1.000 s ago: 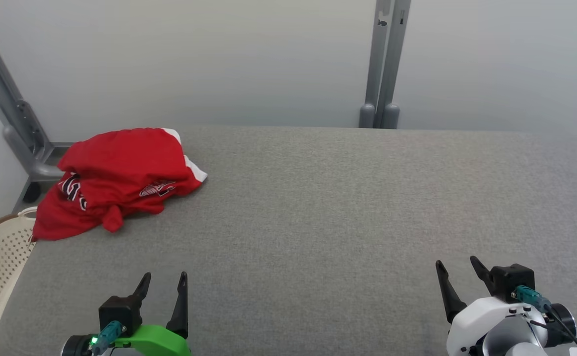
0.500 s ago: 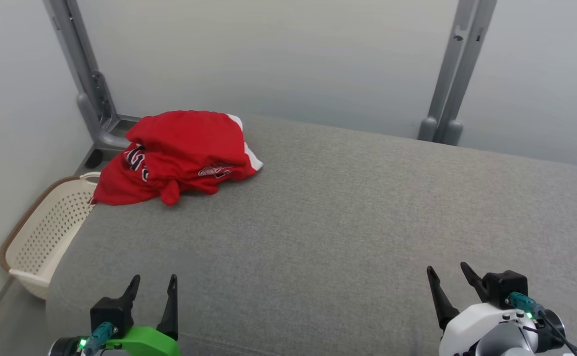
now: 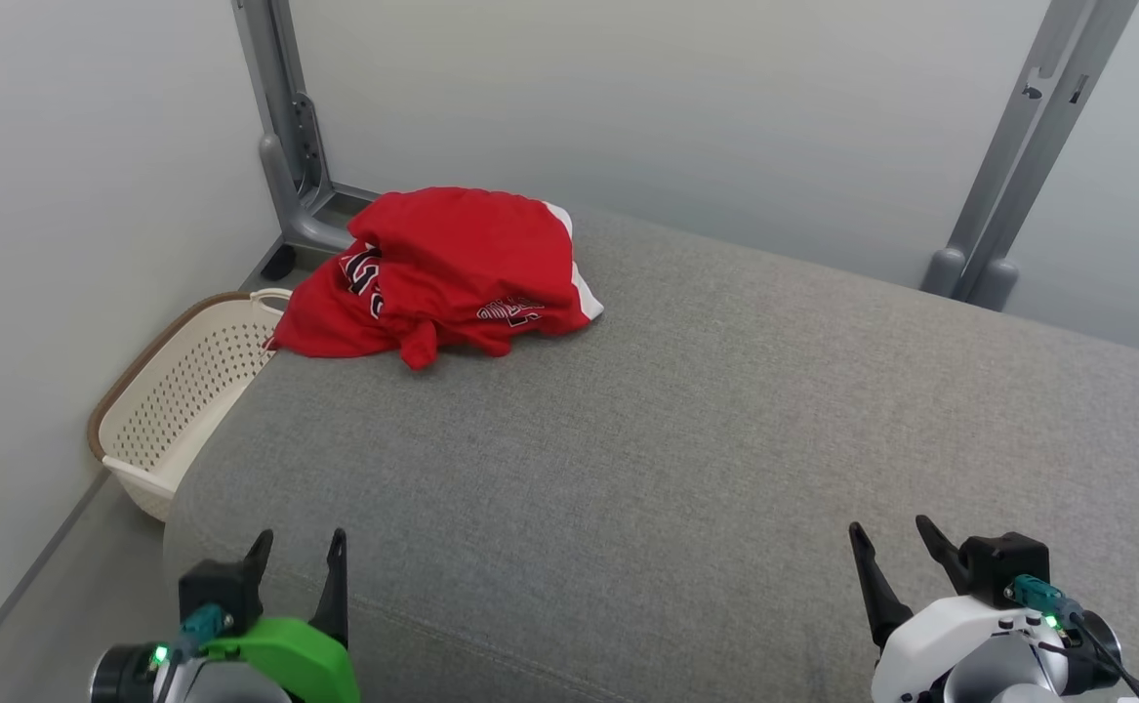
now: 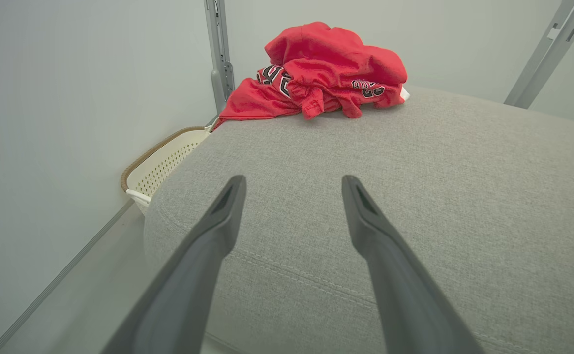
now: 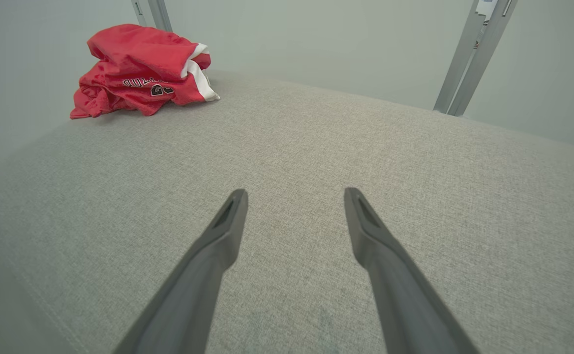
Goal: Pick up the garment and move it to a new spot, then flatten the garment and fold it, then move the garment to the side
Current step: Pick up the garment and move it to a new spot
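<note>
The garment (image 3: pixel 452 273) is a red jersey with white trim and dark lettering, crumpled in a heap at the far left corner of the grey padded surface (image 3: pixel 706 439). It also shows in the left wrist view (image 4: pixel 326 69) and the right wrist view (image 5: pixel 139 69). My left gripper (image 3: pixel 301 542) stands open at the near left edge, far from the garment, with nothing between its fingers. My right gripper (image 3: pixel 891 532) stands open at the near right, also empty. Both pairs of fingers (image 4: pixel 218 221) (image 5: pixel 223 231) point across bare grey fabric.
A cream perforated laundry basket (image 3: pixel 179 391) sits on the floor left of the surface, just below the garment's corner. Grey metal frame posts rise behind the garment (image 3: pixel 286 127) and at the far right (image 3: pixel 1018 166). Pale walls close the left and back.
The head camera has turned left, so the whole picture shifted right and the basket and left wall came further into view. The garment lies as before and both grippers stay open.
</note>
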Motion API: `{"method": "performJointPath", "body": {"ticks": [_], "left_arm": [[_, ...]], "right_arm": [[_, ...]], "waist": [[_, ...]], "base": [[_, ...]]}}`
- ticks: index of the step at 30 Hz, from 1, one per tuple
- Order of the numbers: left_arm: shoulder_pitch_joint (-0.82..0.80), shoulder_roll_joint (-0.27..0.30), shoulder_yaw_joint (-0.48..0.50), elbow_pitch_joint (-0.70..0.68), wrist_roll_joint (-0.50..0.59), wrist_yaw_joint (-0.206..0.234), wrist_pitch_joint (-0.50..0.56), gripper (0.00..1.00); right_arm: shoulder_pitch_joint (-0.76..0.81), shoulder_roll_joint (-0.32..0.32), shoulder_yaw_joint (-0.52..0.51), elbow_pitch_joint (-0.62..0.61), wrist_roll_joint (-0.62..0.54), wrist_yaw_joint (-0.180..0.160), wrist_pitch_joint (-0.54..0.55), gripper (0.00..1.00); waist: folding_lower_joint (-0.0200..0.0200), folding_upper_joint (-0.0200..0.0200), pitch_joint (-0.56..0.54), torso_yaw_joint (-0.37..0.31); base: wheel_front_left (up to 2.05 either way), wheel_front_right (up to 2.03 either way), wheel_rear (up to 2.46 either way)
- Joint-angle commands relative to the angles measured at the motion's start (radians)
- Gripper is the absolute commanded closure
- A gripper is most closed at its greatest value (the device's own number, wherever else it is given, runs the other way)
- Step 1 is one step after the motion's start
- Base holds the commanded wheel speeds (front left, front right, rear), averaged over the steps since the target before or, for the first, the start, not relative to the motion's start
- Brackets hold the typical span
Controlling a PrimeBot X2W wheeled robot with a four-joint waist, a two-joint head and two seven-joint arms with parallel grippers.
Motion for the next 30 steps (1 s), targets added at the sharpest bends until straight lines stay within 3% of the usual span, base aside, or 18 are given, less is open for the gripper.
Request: {"method": "performJointPath", "body": {"ticks": [1,7,14,22,30], "left_arm": [[-0.061,0.001,-0.007,0.011,-0.008,-0.013,0.042,0.0],[-0.242,-0.035,-0.003,0.119,-0.066,-0.012,0.258,0.0],[-0.46,-0.069,-0.013,0.227,-0.092,-0.015,0.427,0.0],[-0.725,-0.102,0.007,0.353,-0.124,-0.019,0.524,0.0],[-0.87,-0.065,0.05,0.454,-0.16,0.0,0.615,0.0]], "right_arm": [[-0.008,-0.004,-0.008,-0.01,-0.008,0.0,0.001,0.0],[-0.022,-0.004,0.007,-0.055,-0.033,0.0,0.033,0.0],[-0.053,-0.005,0.034,-0.143,-0.088,0.0,0.091,0.0],[-0.096,-0.003,0.071,-0.264,-0.138,0.0,0.164,0.0],[-0.099,-0.004,0.116,-0.324,-0.144,0.0,0.194,0.0]], "waist": [[0.0,0.0,0.017,0.013],[0.0,0.0,0.065,-0.013],[0.0,0.0,0.167,-0.072],[0.0,0.0,0.324,-0.166],[0.0,0.0,0.417,-0.254]], "base": [[0.0,0.0,0.0],[0.0,0.0,0.0],[0.0,0.0,0.0],[0.0,0.0,0.0],[0.0,0.0,0.0]]}}
